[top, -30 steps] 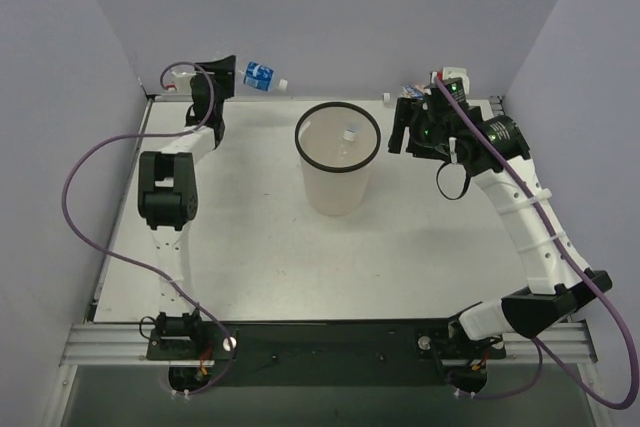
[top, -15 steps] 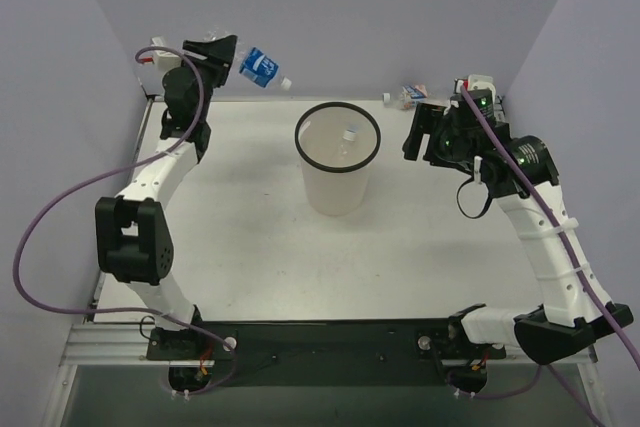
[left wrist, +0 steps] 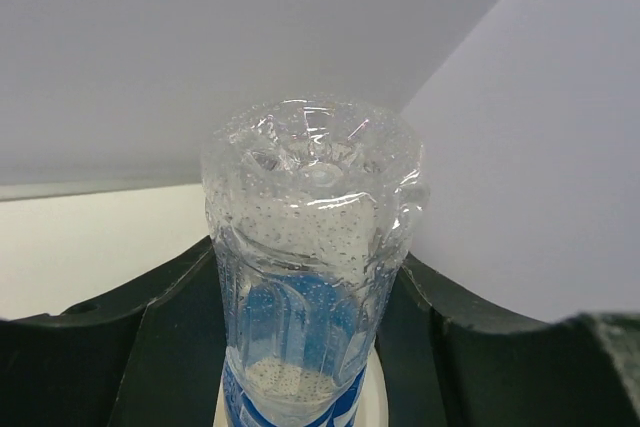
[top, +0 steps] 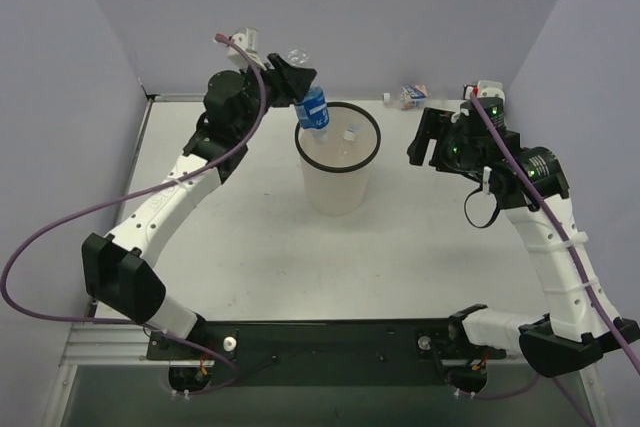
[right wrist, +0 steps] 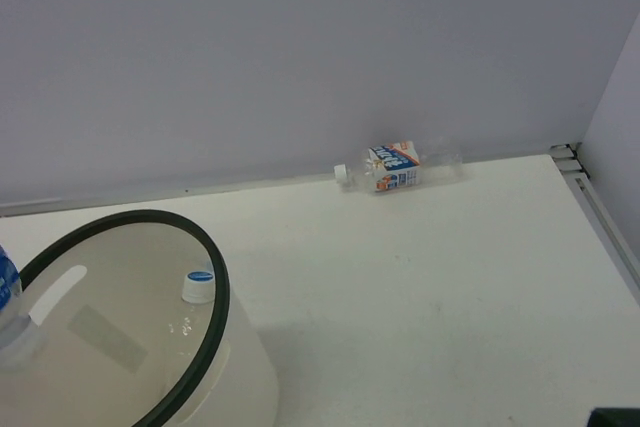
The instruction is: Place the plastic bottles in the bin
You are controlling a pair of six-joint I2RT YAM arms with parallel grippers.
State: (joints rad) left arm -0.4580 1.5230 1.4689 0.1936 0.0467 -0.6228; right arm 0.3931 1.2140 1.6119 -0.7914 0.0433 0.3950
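Blue-label bottle (top: 312, 108) is hanging cap-down over the bin's (top: 336, 197) far-left rim, with the left pincer (top: 298, 82) clamping it near its base. 1 plain bottle (top: 350, 135) is standing inside the bin, and the red-white bottle (top: 410, 96) is lying at the counter's (top: 400, 247) far edge. The right pincer (top: 424, 137) is hovering, open.

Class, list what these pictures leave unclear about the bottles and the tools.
1. Right tool: its jaws; right wrist view cuts most of them off.
2. Blue-label bottle: its cap; left wrist view, own body hides it.
3. Plain bottle in the bin: its clear body, top view, barely visible.
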